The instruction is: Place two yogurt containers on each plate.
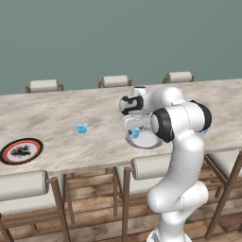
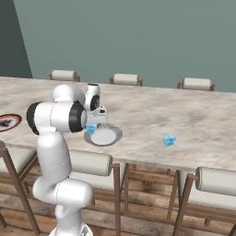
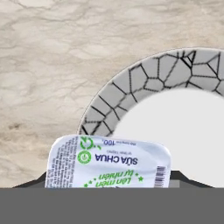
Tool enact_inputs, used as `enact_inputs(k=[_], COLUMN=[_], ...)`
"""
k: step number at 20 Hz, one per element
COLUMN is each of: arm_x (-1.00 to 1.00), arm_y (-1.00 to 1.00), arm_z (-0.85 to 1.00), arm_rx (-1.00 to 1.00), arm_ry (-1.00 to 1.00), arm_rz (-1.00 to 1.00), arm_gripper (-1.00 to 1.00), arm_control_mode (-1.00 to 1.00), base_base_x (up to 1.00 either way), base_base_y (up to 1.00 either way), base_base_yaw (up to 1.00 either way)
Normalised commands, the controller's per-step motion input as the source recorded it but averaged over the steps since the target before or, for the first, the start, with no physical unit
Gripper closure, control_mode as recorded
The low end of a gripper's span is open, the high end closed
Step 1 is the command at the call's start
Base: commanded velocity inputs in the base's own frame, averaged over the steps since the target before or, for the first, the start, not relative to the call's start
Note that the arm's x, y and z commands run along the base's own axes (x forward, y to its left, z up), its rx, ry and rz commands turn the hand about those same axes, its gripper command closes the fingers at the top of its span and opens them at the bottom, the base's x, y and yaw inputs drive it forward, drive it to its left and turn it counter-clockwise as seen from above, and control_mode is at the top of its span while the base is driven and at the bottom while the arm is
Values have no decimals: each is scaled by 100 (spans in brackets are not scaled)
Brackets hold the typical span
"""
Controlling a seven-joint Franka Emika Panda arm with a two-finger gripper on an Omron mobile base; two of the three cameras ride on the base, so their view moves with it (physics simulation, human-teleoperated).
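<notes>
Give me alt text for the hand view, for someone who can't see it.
A yogurt cup with a white printed foil lid sits between the pincer tips at the bottom, over the rim of a pale grey plate with a crackle-patterned border. The plate lies on a marbled beige table.

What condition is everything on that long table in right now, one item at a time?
Grey plate: flat on the table, near edge.
Yogurt container: between the gripper's fingers, above the grey plate's rim.
Second yogurt container: upright on the table.
Third yogurt container: on the table.
Patterned plate: flat, nothing on it.
</notes>
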Motion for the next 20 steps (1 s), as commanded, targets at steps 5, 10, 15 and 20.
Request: enact_inputs(k=[5,10,15,20], arm_x=[0,4,13,7], arm_y=[0,0,-10,-12], arm_z=[-37,-9,4,-2], arm_rx=[0,0,0,0], arm_ry=[0,0,0,0], arm_rz=[0,0,0,0], arm_gripper=[100,100,100,100], arm_control_mode=[-100,-100,-100,-100], base_base_x=[0,0,0,0], base_base_y=[0,0,0,0], base_base_yaw=[0,0,0,0])
